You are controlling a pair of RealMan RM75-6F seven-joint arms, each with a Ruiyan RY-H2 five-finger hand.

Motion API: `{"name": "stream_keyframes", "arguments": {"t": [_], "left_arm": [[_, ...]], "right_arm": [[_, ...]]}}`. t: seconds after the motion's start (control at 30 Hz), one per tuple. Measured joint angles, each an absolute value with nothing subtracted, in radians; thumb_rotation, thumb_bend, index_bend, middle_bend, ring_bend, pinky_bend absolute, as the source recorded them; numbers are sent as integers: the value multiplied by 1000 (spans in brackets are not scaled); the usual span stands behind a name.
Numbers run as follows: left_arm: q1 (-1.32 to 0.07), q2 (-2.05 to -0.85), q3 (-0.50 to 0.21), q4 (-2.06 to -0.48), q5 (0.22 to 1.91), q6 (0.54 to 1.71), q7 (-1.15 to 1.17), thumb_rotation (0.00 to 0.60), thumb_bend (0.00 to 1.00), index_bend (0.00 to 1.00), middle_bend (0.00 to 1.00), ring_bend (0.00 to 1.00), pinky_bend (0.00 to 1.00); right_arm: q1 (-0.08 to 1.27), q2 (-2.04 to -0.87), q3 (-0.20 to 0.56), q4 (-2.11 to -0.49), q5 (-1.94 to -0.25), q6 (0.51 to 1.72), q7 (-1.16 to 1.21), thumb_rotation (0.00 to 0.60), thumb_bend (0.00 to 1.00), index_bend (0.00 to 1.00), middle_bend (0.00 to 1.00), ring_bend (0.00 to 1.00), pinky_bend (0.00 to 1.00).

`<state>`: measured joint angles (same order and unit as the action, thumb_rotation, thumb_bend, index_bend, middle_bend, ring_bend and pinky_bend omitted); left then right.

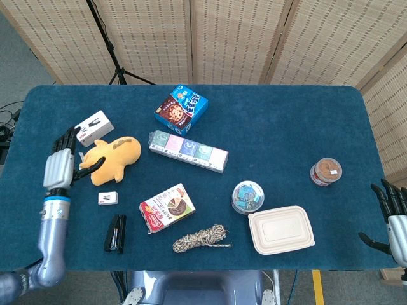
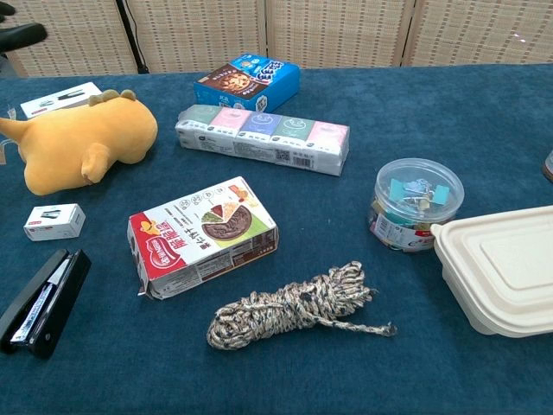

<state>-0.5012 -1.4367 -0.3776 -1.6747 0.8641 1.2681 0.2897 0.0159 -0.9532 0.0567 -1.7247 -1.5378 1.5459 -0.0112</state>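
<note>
My left hand [image 1: 60, 160] hovers open over the table's left side, fingers spread, just left of a yellow plush toy [image 1: 113, 159] and below a white box [image 1: 93, 127]. In the chest view only a dark fingertip [image 2: 22, 35] shows at the top left, above the plush toy [image 2: 78, 143]. My right hand [image 1: 395, 213] hangs open off the table's right edge, holding nothing, nearest to a beige lidded food container [image 1: 280, 229] and a small brown-lidded jar [image 1: 325, 171].
On the blue table [image 1: 286, 127] lie a blue cookie box [image 1: 181, 109], a row of tissue packs [image 1: 187, 150], a red-white snack box [image 1: 166, 208], a rope bundle [image 1: 200, 238], a tub of binder clips [image 1: 248, 196], a black stapler [image 1: 116, 233] and a small staple box [image 1: 108, 198].
</note>
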Motion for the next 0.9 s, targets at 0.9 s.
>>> {"name": "stream_keyframes", "arguments": {"t": [0.9], "left_arm": [[-857, -1889, -519, -991, 628, 1081, 382, 106, 0, 0, 0, 0, 0]], "right_arm": [[22, -934, 61, -1708, -1504, 1514, 48, 600, 0, 0, 0, 0, 0]]}}
